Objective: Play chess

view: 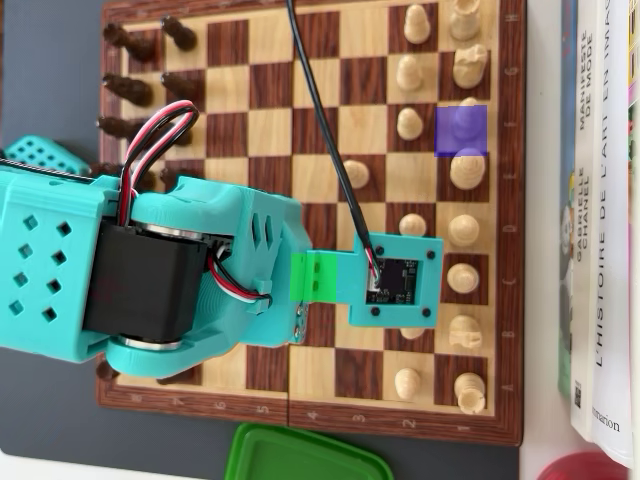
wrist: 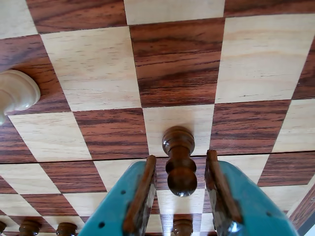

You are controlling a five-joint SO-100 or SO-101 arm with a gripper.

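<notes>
Wooden chessboard (wrist: 177, 64) fills the wrist view, where the gripper (wrist: 181, 189) hangs with jaws apart on either side of a dark pawn (wrist: 179, 162), not clamping it, apparently aligned for a grasp.

my wrist camera looks low and close across the chessboard (wrist: 177, 64); the overhead camera looks straight down on the same chessboard (view: 300, 120).

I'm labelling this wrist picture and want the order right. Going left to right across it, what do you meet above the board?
Light chess piece at the left edge → gripper's left finger → dark pawn between the fingers → right finger.
</notes>
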